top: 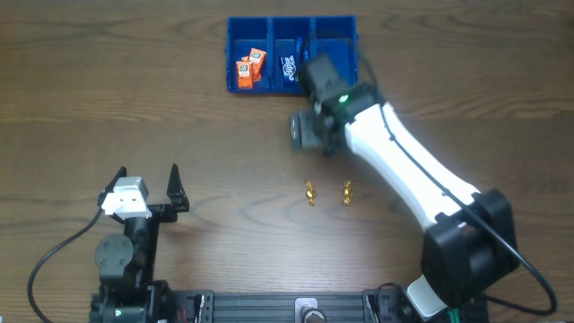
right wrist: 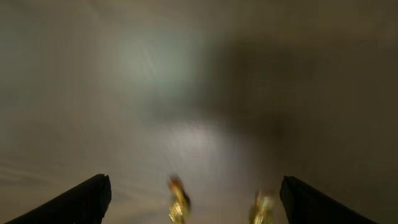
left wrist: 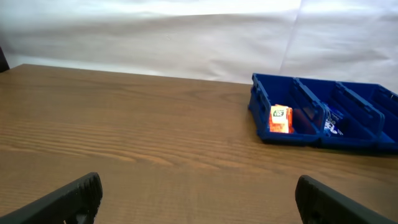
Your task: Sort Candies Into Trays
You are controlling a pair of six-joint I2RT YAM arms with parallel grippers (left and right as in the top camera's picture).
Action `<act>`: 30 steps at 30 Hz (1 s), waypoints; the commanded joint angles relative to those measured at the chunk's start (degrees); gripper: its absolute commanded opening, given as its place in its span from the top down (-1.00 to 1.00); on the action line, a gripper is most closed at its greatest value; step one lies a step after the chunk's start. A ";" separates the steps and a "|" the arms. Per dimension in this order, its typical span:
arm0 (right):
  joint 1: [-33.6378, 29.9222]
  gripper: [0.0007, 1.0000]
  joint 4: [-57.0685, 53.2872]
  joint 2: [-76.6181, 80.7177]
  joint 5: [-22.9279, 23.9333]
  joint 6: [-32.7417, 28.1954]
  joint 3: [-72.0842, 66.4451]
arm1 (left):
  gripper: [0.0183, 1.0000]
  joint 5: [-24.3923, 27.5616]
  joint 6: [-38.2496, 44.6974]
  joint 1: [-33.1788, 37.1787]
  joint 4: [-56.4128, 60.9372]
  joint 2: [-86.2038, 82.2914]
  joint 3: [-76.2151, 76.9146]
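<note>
As the right hand [right wrist: 194, 183] gapes, two candies [right wrist: 179, 202] lie beneath.

From above I see the blue tray [top: 269, 20] on the far side of the table [top: 108, 90], with orange boxes [top: 250, 68] in its left compartment and a blue-white packet [top: 289, 64] in the middle one. My right claw [top: 312, 133] hangs between the tray and two gold candies [top: 310, 192] that lie side by side, not touching. My left claw [top: 148, 178] sits near its base, fingers spread.

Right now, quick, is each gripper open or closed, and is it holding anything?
Left gripper: open, holding nothing.
Right gripper: open, holding nothing.
</note>
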 commanded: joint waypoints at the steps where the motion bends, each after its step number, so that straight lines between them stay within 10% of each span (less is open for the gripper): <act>1: 5.09 -0.79 0.28 0.11 -1.14 6.88 -7.26 | -1.00 0.33 0.20 0.17 -2.43 -0.35 -0.83; 21: 8.66 -0.61 4.52 7.37 -2.38 12.20 -12.39 | -1.00 0.33 0.20 0.17 -2.43 -0.35 -0.83; 30: 8.66 0.40 5.18 8.07 -2.29 12.17 -12.39 | -0.99 0.33 0.20 0.17 -2.43 -0.35 -0.83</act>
